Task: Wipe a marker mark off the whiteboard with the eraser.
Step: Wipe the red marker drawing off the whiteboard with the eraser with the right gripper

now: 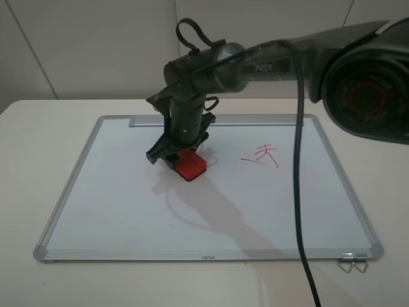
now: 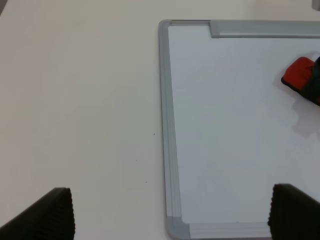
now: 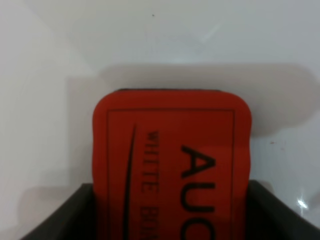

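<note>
The whiteboard (image 1: 128, 214) lies flat on the table, its tray strip (image 1: 142, 121) along the far edge. My right gripper (image 1: 182, 152) reaches across to the board's middle and is shut on the red eraser (image 1: 190, 165), which is tilted with its lower end at the surface. In the right wrist view the eraser (image 3: 170, 150) with black lettering sits between the dark fingers (image 3: 60, 217) over the white board (image 3: 150, 40). A small red scribble (image 1: 262, 155) lies right of the eraser. The marker mark is in full view beside the eraser. My left gripper (image 2: 175, 210) hangs open short of the board.
A black cable (image 1: 299, 192) hangs from the right arm across the board's right half. A metal binder clip (image 1: 353, 262) sits at the board's near right corner. The pale table (image 2: 75, 100) extends left of the board.
</note>
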You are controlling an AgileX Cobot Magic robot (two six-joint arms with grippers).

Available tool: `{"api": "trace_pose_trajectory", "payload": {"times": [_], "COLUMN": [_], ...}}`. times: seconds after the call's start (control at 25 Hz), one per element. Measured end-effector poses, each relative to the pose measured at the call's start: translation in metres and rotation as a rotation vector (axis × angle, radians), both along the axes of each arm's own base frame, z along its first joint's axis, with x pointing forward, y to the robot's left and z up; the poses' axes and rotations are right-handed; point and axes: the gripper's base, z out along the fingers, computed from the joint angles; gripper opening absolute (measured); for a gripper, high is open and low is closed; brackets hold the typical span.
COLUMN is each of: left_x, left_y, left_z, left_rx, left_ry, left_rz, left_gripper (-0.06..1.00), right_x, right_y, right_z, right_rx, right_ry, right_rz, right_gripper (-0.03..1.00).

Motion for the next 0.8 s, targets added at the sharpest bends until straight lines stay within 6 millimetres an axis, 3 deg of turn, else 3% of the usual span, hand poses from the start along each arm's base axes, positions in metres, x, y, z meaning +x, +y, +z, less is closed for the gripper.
{"api": "trace_pose_trajectory", "payload": {"times": [0.2, 0.44, 0.8], "left_x": [0.0, 0.0, 0.0], "left_y": [0.0, 0.0, 0.0], "left_z": [0.0, 0.0, 0.0], "left_rx": [0.0, 0.0, 0.0], "left_ry": [0.0, 0.0, 0.0], "left_rz": [0.0, 0.0, 0.0], "left_gripper": [0.77, 0.77, 0.77], "right_x": [0.011, 0.041, 0.062], "right_y": [-0.014, -0.061, -0.105], "right_z": [0.0, -0.001, 0.002], "right_rx": [0.022, 0.01, -0.004], "right_ry": [0.023, 0.041, 0.072], "right_rz": [-0.054, -0.172, -0.279], "right_gripper": [0.51, 0.51, 0.51]}}
